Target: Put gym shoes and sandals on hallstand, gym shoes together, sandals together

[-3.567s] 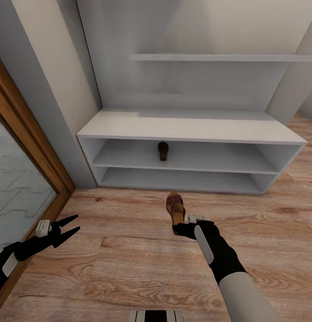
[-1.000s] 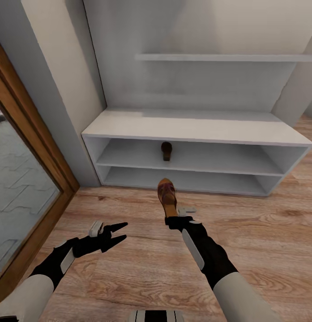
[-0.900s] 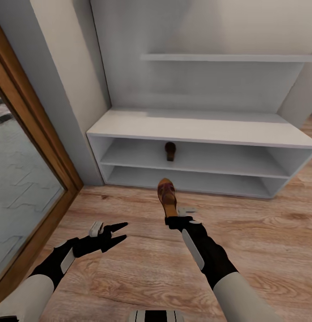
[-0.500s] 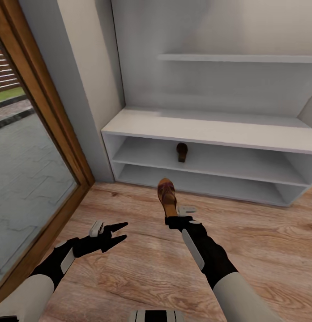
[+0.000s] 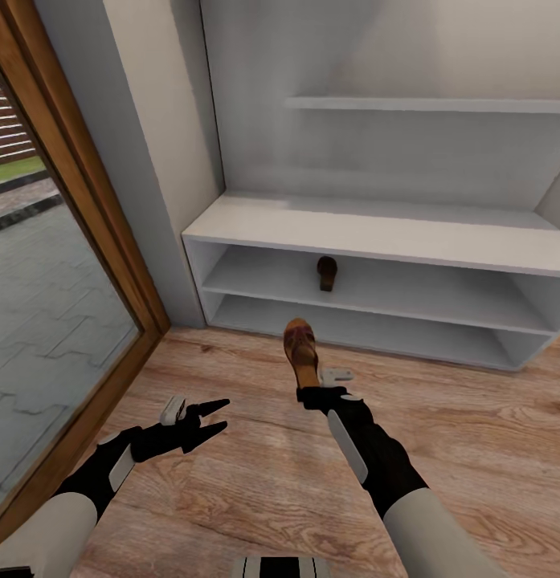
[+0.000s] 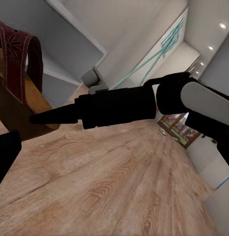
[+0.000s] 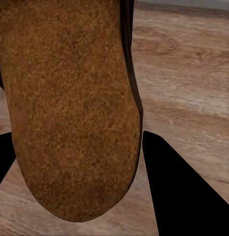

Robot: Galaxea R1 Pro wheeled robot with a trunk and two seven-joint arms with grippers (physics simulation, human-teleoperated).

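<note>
One sandal point(image 5: 326, 273) apparently inside hallstand point(image 5: 376, 233); right claw point(image 5: 310, 392) grips another point(image 5: 300, 350).

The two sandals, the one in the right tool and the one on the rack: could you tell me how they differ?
The held sandal is off the floor, clamped at its heel by the right tool; the shelved sandal rests on the hallstand's upper open shelf. The held one looks larger, being nearer. Both are brown and point toward the back panel.

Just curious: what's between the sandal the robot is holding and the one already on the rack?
Head view: bare floor, then the rack's front edge. Nothing else lies between the held sandal and the shelved sandal.
</note>
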